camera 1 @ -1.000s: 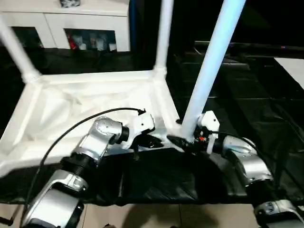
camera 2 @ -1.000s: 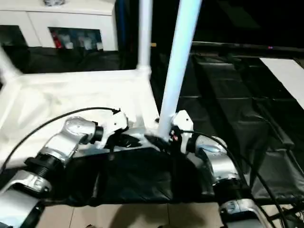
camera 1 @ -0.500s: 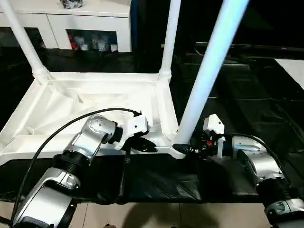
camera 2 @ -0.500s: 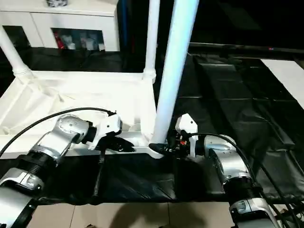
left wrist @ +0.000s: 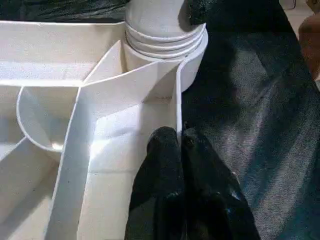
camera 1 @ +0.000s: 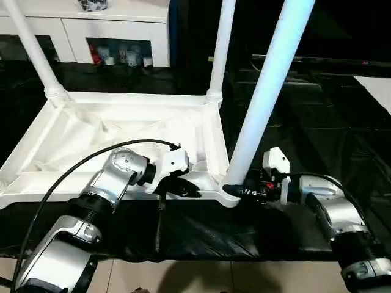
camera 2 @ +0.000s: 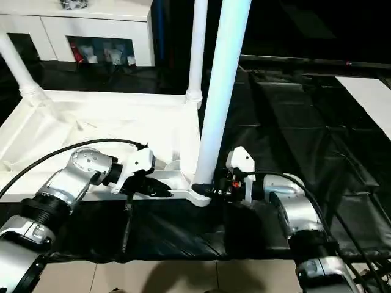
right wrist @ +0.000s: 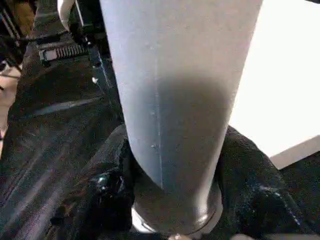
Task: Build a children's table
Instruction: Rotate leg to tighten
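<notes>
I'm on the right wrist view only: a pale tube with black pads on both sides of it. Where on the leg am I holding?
Observer: Right claw grips the near-right white tapered tube leg at its base, just above the round corner socket.
Operator: Is the leg standing upright?
Observer: It leans slightly to the right as it rises from the upturned white plastic tabletop.
Operator: Where is the left arm?
Observer: Left claw is shut, fingers pinching the tabletop's thin near edge wall beside that socket.
Operator: How many legs are in?
Observer: Three show standing: yours, the far-right leg and the far-left leg. The near-left corner is out of frame.
</notes>
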You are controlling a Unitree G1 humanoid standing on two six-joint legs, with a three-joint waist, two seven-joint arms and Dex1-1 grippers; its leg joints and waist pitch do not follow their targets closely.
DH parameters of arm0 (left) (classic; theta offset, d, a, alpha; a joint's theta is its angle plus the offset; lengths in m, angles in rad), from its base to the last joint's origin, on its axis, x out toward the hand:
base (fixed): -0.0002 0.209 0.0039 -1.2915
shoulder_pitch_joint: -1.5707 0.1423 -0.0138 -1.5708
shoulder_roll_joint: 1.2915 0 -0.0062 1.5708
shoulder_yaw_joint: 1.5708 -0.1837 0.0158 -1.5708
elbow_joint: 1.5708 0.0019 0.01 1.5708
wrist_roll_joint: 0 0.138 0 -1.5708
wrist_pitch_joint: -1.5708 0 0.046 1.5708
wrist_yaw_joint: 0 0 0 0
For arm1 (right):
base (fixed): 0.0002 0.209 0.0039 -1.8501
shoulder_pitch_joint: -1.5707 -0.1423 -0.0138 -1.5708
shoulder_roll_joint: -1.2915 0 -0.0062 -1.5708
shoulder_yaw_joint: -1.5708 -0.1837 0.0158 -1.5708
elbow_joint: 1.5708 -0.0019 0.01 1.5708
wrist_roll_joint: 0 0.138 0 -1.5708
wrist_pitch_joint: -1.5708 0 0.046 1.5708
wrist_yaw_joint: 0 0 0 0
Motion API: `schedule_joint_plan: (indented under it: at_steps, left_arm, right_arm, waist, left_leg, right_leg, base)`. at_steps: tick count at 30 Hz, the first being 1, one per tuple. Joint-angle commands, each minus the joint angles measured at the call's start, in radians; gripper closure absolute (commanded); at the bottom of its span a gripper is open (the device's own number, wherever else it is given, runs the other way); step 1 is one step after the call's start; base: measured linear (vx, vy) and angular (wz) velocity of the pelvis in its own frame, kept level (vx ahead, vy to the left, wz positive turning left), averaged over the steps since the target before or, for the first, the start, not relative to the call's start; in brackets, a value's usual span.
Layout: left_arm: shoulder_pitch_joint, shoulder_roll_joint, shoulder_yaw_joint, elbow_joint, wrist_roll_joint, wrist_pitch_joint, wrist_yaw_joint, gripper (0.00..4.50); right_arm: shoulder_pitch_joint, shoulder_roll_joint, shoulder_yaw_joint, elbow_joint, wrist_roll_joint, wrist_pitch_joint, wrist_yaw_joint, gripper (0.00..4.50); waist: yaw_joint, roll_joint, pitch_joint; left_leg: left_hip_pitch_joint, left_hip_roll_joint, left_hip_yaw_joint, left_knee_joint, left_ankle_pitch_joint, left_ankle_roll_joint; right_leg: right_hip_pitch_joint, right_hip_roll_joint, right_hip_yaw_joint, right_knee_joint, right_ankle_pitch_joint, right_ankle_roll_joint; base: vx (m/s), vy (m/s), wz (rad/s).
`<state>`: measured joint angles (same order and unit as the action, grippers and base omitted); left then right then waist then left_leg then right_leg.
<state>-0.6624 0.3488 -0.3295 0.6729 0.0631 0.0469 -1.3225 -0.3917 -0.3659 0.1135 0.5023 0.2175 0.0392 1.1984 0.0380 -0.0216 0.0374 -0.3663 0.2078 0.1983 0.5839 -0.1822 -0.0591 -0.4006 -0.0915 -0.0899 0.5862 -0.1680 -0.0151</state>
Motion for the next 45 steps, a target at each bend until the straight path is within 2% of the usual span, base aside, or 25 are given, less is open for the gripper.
schedule_joint_plan:
  at_steps: [1,7,10,15,16,17,18,19,20,21,22,23,24,25,26,27,29,31,33,37,38,39,41,42,45]
  left_arm:
    - [0.014,-0.019,-0.011,0.012,0.032,0.030,0.077,4.50]
    - [0.014,-0.120,0.009,0.031,0.044,0.098,0.259,4.50]
    - [0.009,-0.174,0.010,0.042,0.050,0.121,0.334,4.50]
    - [-0.014,-0.290,-0.019,0.080,0.079,0.157,0.447,4.50]
    - [-0.026,-0.305,-0.031,0.095,0.092,0.156,0.460,4.50]
    - [-0.029,-0.308,-0.033,0.100,0.095,0.155,0.463,4.50]
    - [-0.036,-0.313,-0.035,0.108,0.101,0.155,0.470,4.50]
    - [-0.038,-0.313,-0.035,0.110,0.102,0.154,0.472,4.50]
    - [-0.046,-0.313,-0.035,0.117,0.107,0.152,0.476,4.50]
    - [-0.053,-0.306,-0.029,0.122,0.111,0.152,0.477,4.50]
    - [-0.053,-0.306,-0.029,0.122,0.111,0.152,0.477,4.50]
    - [-0.056,-0.295,-0.024,0.123,0.114,0.153,0.475,4.50]
    - [-0.057,-0.286,-0.023,0.123,0.116,0.153,0.473,4.50]
    - [-0.054,-0.272,-0.022,0.120,0.119,0.151,0.465,4.50]
    - [-0.051,-0.262,-0.021,0.118,0.121,0.150,0.460,4.50]
    - [-0.046,-0.238,-0.019,0.111,0.122,0.144,0.442,4.50]
    - [-0.045,-0.234,-0.019,0.111,0.122,0.143,0.438,4.50]
    - [-0.040,-0.210,-0.021,0.107,0.122,0.131,0.412,4.50]
    - [-0.033,-0.173,-0.023,0.104,0.117,0.106,0.357,4.50]
    - [-0.018,-0.115,-0.025,0.083,0.100,0.071,0.243,4.50]
    - [-0.010,-0.093,-0.028,0.065,0.083,0.046,0.185,4.50]
    - [-0.006,-0.086,-0.029,0.058,0.076,0.036,0.164,4.50]
    - [0.004,-0.067,-0.032,0.035,0.057,0.027,0.111,4.50]
    - [0.007,-0.056,-0.035,0.027,0.053,0.017,0.089,4.50]
    - [0.009,-0.046,-0.037,0.021,0.052,0.010,0.072,4.50]
  right_arm:
    - [0.043,0.025,0.026,0.001,0.025,0.064,0.005,2.50]
    - [0.042,0.126,-0.028,0.075,-0.018,0.038,-0.253,2.50]
    - [0.022,0.177,-0.047,0.134,-0.052,0.013,-0.392,2.50]
    - [-0.069,0.305,-0.065,0.269,-0.116,-0.001,-0.716,2.51]
    - [-0.104,0.338,-0.058,0.295,-0.132,-0.007,-0.771,2.51]
    - [-0.112,0.346,-0.053,0.300,-0.138,-0.010,-0.779,2.51]
    - [-0.126,0.361,-0.037,0.303,-0.157,-0.029,-0.781,2.51]
    - [-0.129,0.364,-0.031,0.302,-0.164,-0.036,-0.779,2.51]
    - [-0.136,0.374,-0.017,0.297,-0.178,-0.065,-0.765,2.17]
    - [-0.142,0.379,-0.027,0.294,-0.166,-0.084,-0.745,1.96]
    - [-0.142,0.379,-0.027,0.294,-0.166,-0.084,-0.745,1.96]
    - [-0.143,0.375,-0.043,0.290,-0.149,-0.094,-0.726,1.83]
    - [-0.142,0.367,-0.047,0.286,-0.145,-0.100,-0.714,1.81]
    - [-0.137,0.347,-0.051,0.284,-0.144,-0.113,-0.694,1.74]
    - [-0.134,0.333,-0.055,0.284,-0.144,-0.122,-0.680,1.74]
    - [-0.124,0.300,-0.060,0.273,-0.139,-0.138,-0.645,1.60]
    - [-0.122,0.294,-0.060,0.270,-0.138,-0.140,-0.639,1.49]
    - [-0.113,0.261,-0.062,0.257,-0.132,-0.149,-0.603,1.28]
    - [-0.095,0.209,-0.056,0.228,-0.123,-0.153,-0.514,1.28]
    - [-0.056,0.131,-0.023,0.155,-0.095,-0.140,-0.322,1.28]
    - [-0.046,0.104,-0.014,0.130,-0.085,-0.132,-0.260,1.28]
    - [-0.044,0.096,-0.012,0.124,-0.083,-0.129,-0.241,1.28]
    - [-0.042,0.076,-0.006,0.111,-0.076,-0.121,-0.193,1.28]
    - [-0.043,0.066,-0.001,0.107,-0.075,-0.118,-0.171,1.28]
    - [-0.044,0.057,0.003,0.104,-0.072,-0.114,-0.151,1.28]
  waist:
    - [0.003,0.003,-0.054]
    - [-0.007,0.001,-0.038]
    - [-0.026,0.003,-0.028]
    - [-0.095,0.030,-0.017]
    - [-0.098,0.042,-0.010]
    - [-0.097,0.040,-0.011]
    - [-0.063,0.045,-0.010]
    - [-0.052,0.034,-0.004]
    - [-0.056,-0.008,-0.004]
    - [-0.060,-0.046,0.007]
    - [-0.075,-0.045,0.009]
    - [-0.067,-0.011,-0.003]
    - [-0.067,0.016,-0.024]
    - [-0.084,0.012,-0.023]
    - [-0.079,0.033,-0.025]
    - [-0.081,0.034,-0.022]
    - [-0.086,0.020,-0.015]
    - [-0.091,0.016,-0.017]
    - [-0.088,0.019,-0.025]
    - [-0.075,-0.002,-0.035]
    - [-0.071,-0.004,-0.036]
    - [-0.065,-0.009,-0.038]
    - [-0.064,-0.009,-0.050]
    - [-0.058,-0.007,-0.057]
    - [-0.048,-0.010,-0.063]
  left_leg:
    - [0.015,0.035,-0.013,-0.070,-0.258,0.042]
    - [0.026,0.033,-0.023,-0.078,-0.392,-0.008]
    - [0.049,0.024,-0.035,-0.071,-0.511,-0.025]
    - [0.054,0.036,-0.075,-0.100,-0.739,-0.055]
    - [0.026,0.058,-0.082,-0.151,-0.867,-0.073]
    - [0.017,0.064,-0.079,-0.167,-0.890,-0.075]
    - [-0.012,0.075,-0.051,-0.215,-0.917,-0.080]
    - [-0.011,0.076,-0.032,-0.227,-0.902,-0.071]
    - [0.063,0.026,-0.005,-0.146,-0.807,-0.067]
    - [0.206,-0.060,-0.003,0.119,-0.493,-0.031]
    - [0.160,-0.061,-0.014,0.133,-0.378,0.005]
    - [0.042,-0.015,-0.051,0.037,-0.324,0.022]
    - [0.040,0.025,-0.082,-0.034,-0.414,0.011]
    - [0.030,0.038,-0.097,-0.057,-0.476,0.011]
    - [0.061,0.049,-0.093,-0.073,-0.553,0.018]
    - [0.078,0.041,-0.082,-0.074,-0.559,0.011]
    - [0.065,0.032,-0.075,-0.075,-0.547,0.019]
    - [0.058,0.027,-0.072,-0.071,-0.488,0.034]
    - [0.040,0.034,-0.070,-0.074,-0.385,0.048]
    - [0.043,0.027,-0.047,-0.065,-0.270,0.093]
    - [0.054,0.028,-0.035,-0.061,-0.261,0.104]
    - [0.046,0.024,-0.032,-0.055,-0.228,0.119]
    - [0.036,0.024,-0.032,-0.047,-0.135,0.145]
    - [0.023,0.019,-0.032,-0.033,0.014,0.210]
    - [0.028,0.012,-0.028,-0.019,0.128,0.294]
  right_leg:
    - [0.045,-0.055,0.048,-0.066,-0.240,-0.233]
    - [0.029,-0.061,0.044,-0.093,-0.485,-0.164]
    - [0.017,-0.064,0.021,-0.130,-0.703,-0.074]
    - [0.042,-0.046,-0.050,-0.151,-0.622,-0.031]
    - [0.082,-0.035,-0.044,-0.089,-0.468,-0.064]
    - [0.092,-0.030,-0.037,-0.054,-0.420,-0.078]
    - [0.120,-0.017,-0.017,0.042,-0.341,-0.092]
    - [0.113,-0.012,0.001,0.064,-0.339,-0.081]
    - [0.023,-0.011,0.012,-0.057,-0.632,-0.045]
    - [-0.137,-0.079,-0.017,-0.263,-1.134,0.045]
    - [-0.092,-0.118,-0.010,-0.263,-1.209,0.067]
    - [0.076,-0.161,-0.026,-0.196,-1.059,0.103]
    - [0.091,-0.118,-0.049,-0.139,-0.747,0.077]
    - [0.091,-0.098,-0.055,-0.114,-0.621,0.063]
    - [0.075,-0.090,-0.044,-0.108,-0.459,-0.001]
    - [0.057,-0.093,-0.034,-0.118,-0.391,-0.073]
    - [0.058,-0.089,-0.031,-0.120,-0.422,-0.092]
    - [0.059,-0.099,-0.019,-0.125,-0.504,-0.101]
    - [0.066,-0.098,-0.002,-0.104,-0.373,-0.157]
    - [0.052,-0.087,0.026,-0.087,-0.304,-0.227]
    - [0.036,-0.081,0.036,-0.084,-0.310,-0.249]
    - [0.040,-0.081,0.045,-0.075,-0.289,-0.266]
    - [0.046,-0.080,0.051,-0.051,-0.179,-0.298]
    - [0.048,-0.076,0.053,-0.019,0.024,-0.350]
    - [0.042,-0.074,0.057,0.001,0.184,-0.389]
  base:
    - [0.000,0.000,0.00]
    - [0.000,0.000,0.00]
    - [0.000,0.000,0.00]
    - [-0.050,0.043,-0.09]
    - [-0.040,0.057,-0.09]
    - [-0.076,0.029,-0.02]
    - [-0.077,-0.038,0.14]
    - [-0.077,-0.038,0.14]
    - [0.016,-0.106,0.16]
    - [0.021,-0.084,-0.10]
    - [0.021,-0.084,-0.10]
    - [0.070,0.050,-0.49]
    - [0.083,0.097,-0.39]
    - [0.083,0.097,-0.39]
    - [0.000,0.000,0.00]
    - [0.002,-0.012,0.22]
    - [0.001,-0.006,0.11]
    - [0.000,0.000,0.00]
    - [0.000,0.000,0.00]
    - [0.030,-0.019,0.08]
    - [0.074,-0.052,0.22]
    - [0.082,-0.055,0.20]
    - [0.084,-0.051,0.12]
    - [0.000,0.000,0.00]
    - [0.078,-0.042,0.09]
